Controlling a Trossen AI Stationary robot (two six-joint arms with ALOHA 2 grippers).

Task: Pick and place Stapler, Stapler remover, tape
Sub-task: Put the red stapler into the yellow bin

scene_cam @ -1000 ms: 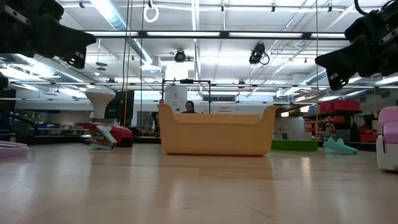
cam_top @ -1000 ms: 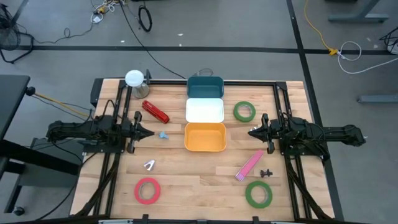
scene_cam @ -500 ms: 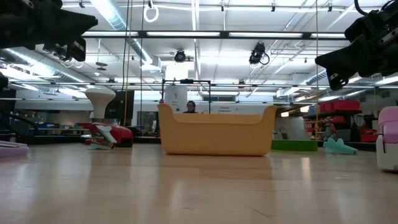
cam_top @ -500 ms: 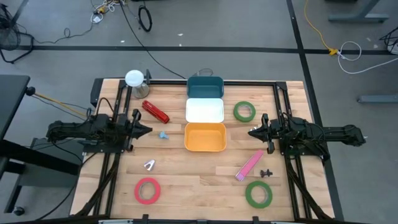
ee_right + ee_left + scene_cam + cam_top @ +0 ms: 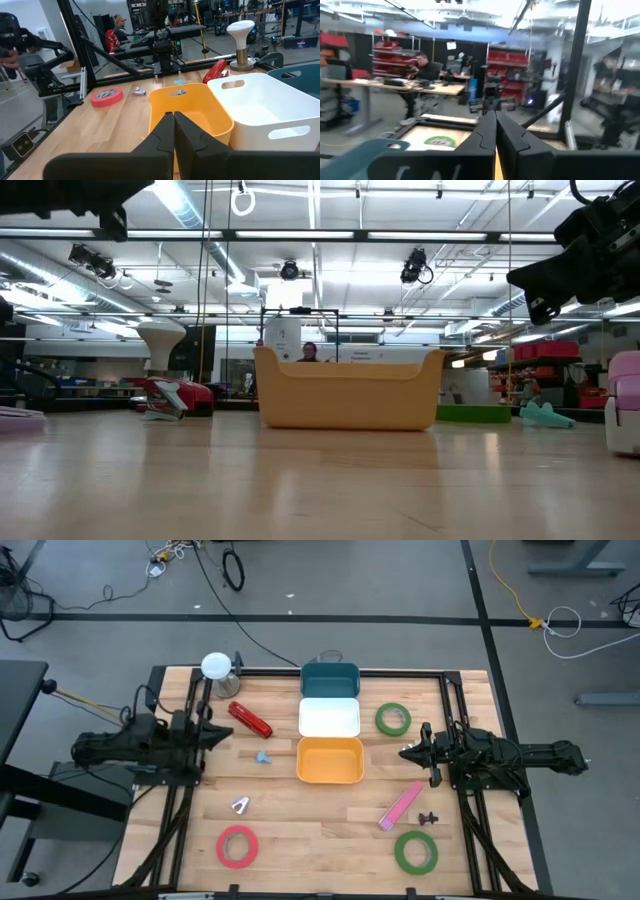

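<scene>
Both pairs of fingers are pressed together on nothing. The left gripper (image 5: 212, 732) is held above the table's left side, the red stapler (image 5: 250, 720) just beyond its tip; the right gripper (image 5: 406, 751) is held level at the right, facing the orange bin (image 5: 330, 761).

Between the arms a teal bin (image 5: 330, 679), a white bin (image 5: 330, 718) and the orange one are lined up far to near. One green tape (image 5: 393, 719) is seen right of the white bin, another green tape (image 5: 415, 851) at the near right, the red tape (image 5: 237, 846) at the near left. A pink stapler (image 5: 400, 806) and a small dark item (image 5: 429, 817), too small to identify, lie between them.
</scene>
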